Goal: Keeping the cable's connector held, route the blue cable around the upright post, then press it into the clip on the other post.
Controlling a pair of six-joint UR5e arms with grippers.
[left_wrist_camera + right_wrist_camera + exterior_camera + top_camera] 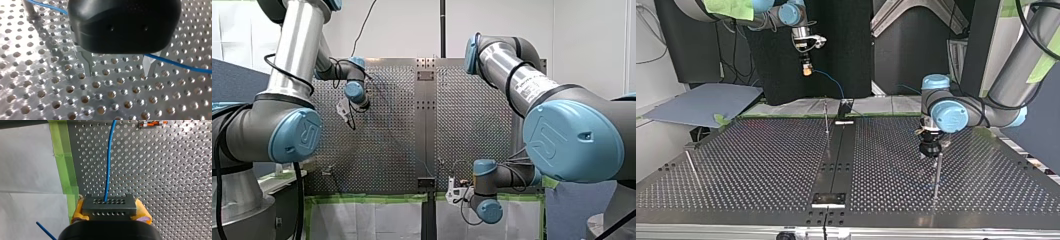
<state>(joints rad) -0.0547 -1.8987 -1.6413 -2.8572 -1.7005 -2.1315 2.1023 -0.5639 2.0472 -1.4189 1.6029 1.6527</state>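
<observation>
Table point(761, 165) of perforated metal fills the top view, and over it in the front view stand my right arm point(512, 70) and my left arm point(297, 55). Each big blue joint cap there is stamped with the UR mark, and a white label on my right arm's tube has print too small to read. Up high, past the table's far edge in the top view, my right gripper point(807, 71) has its yellow pads point(142, 212) clamped on the grey connector point(109, 206), and the gripper's own body hides the block's near side. Down low, my left gripper point(117, 68), black, has its metal fingers spread wide with nothing between the tips, just beside an upright post point(937, 175). The blue cable point(108, 165) leaves the connector and runs ahead over the holes. In the left wrist view it passes near a post's foot, vanishes behind the gripper body and comes out beside one finger; whether it touches, I can't tell. Ahead of the connector, an orange-and-pale clip point(152, 123) is cut off at the edge.
</observation>
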